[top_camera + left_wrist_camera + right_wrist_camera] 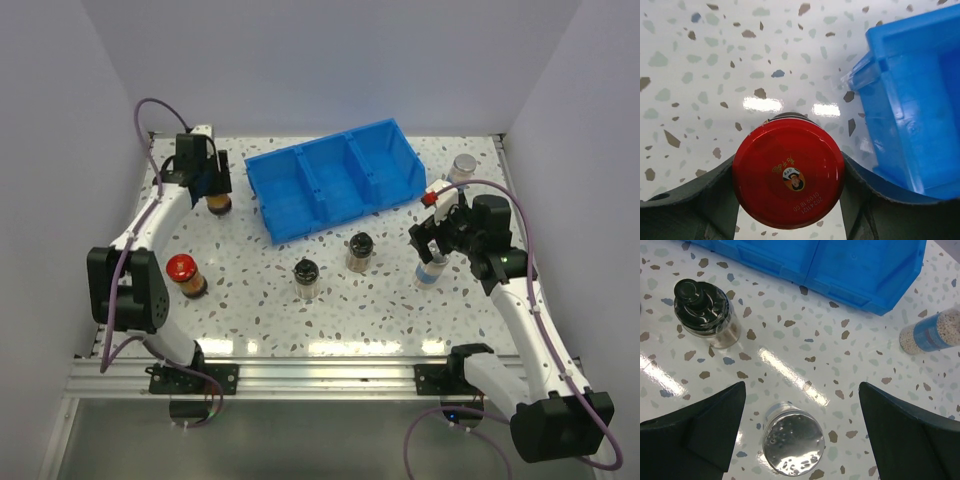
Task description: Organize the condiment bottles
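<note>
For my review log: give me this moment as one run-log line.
left gripper shut on red-capped jar beside blue bin | right gripper open over silver-capped jar

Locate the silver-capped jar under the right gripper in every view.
Top external: silver-capped jar, right of centre, just under the right gripper.
Left wrist: not in it; only a red-capped jar there.
Right wrist: bottom centre, between the open fingers.
Shared landmark: the blue bin, in all three views.
</note>
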{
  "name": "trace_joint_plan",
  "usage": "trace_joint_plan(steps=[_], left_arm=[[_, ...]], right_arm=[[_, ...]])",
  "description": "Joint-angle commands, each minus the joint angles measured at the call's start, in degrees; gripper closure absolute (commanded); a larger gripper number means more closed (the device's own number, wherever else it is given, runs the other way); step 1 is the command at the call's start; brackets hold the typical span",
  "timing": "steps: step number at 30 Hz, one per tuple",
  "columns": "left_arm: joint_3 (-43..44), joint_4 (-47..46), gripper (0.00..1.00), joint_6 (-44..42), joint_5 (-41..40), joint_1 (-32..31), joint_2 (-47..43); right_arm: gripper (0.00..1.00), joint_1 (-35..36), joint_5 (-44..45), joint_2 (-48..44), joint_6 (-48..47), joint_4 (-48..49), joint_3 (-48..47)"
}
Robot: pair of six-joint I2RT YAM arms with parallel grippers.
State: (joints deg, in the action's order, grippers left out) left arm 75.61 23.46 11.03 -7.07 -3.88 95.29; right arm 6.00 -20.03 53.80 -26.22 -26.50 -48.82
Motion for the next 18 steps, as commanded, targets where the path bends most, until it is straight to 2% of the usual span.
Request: trace_joint_plan(steps=[1, 9, 18], left_arm=[[4.3, -6.3, 1.0, -1.4, -0.1, 0.0, -9.8], [10.9, -4.4, 1.0, 0.4, 6.8, -4.8, -9.1], [24.3, -1.0, 1.0, 1.1, 8.0, -11.8, 3.0]], right_arm=[[0.01, 0.2, 0.9, -1.2, -0.9, 1.5, 0.3], [0.02, 0.2, 1.0, -0.9, -0.9, 1.6, 0.4], [0.01, 0.2, 1.4, -0.8, -1.0, 1.7, 0.5]])
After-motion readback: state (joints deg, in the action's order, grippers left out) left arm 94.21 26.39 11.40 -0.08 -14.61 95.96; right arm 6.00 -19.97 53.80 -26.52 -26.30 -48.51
